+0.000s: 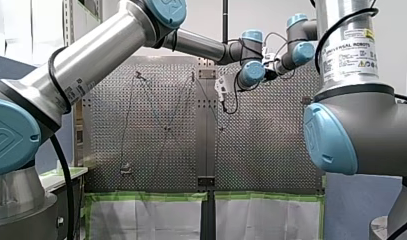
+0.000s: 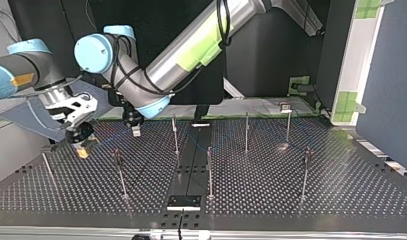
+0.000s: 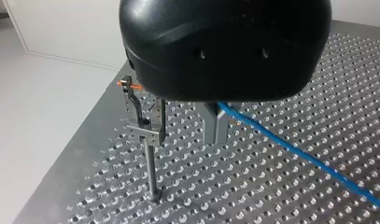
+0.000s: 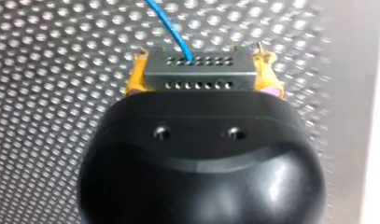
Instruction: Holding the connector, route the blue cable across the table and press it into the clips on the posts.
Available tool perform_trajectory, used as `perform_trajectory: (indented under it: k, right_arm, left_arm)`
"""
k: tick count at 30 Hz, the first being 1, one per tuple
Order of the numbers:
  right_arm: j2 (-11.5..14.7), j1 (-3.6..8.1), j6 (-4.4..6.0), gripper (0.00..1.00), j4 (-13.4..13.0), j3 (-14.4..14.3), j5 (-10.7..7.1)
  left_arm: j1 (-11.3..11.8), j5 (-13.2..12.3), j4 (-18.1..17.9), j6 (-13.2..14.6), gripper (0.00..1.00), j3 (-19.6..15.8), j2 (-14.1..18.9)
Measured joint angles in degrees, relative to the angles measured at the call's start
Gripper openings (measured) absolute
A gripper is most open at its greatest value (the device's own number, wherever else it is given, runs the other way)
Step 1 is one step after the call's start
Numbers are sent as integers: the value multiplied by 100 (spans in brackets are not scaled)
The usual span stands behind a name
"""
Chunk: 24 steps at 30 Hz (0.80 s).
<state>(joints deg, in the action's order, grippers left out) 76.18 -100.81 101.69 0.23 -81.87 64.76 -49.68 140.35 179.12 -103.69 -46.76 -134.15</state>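
my right gripper point(image 4: 200, 70) is clenched on the connector point(image 4: 199, 80), a small grey metal block with rows of holes, and its yellow pads point(image 4: 135, 77) are pressed against the block's two ends. the thin blue cable point(image 4: 171, 28) leaves the connector's far face and runs away over the perforated metal table point(image 4: 47, 93). in the top view this gripper hangs low over the table at the view's left, with my left gripper just beside it toward the middle, also low. in the left wrist view my left gripper point(image 3: 216, 140), black-bodied, has its metal fingers point(image 3: 211, 126) close together. the blue cable comes out from between them and trails off across the holes, so that pincer is closed about the cable. beside the fingers stands a slim metal post point(image 3: 151, 168) with a grey clip point(image 3: 142, 130) at its head and an orange bit on top. the cable lies apart from that clip. other slim posts point(image 2: 209, 170) stand spread across the table.
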Motion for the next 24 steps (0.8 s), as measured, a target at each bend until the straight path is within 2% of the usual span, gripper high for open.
perform_trajectory:
  k: [6, 12, 16, 18, 20, 22, 24]
  right_arm:
    - [358, 82, 10, 0, 1, -2, 0]
    - [671, 82, -12, 0, -3, -6, -7]
    - [681, 55, -41, 0, -2, -3, -9]
    - [701, -37, 25, 0, -8, 11, -10]
    - [707, -71, 26, 0, -12, 12, -8]
    - [707, -84, 26, 0, -11, 13, -8]
    - [712, -80, 27, 0, -17, 19, -3]
  left_arm:
    - [56, -78, -90, 92, 0, 11, 8]
    - [163, -370, -350, 187, 0, 65, 9]
    - [324, -577, -392, 205, 0, 73, 9]
    - [409, -687, -343, 205, 0, 77, 10]
    - [491, -791, -288, 194, 0, 75, 10]
    - [526, -837, -260, 185, 0, 70, 10]
    - [469, -820, -261, 188, 0, 74, 6]
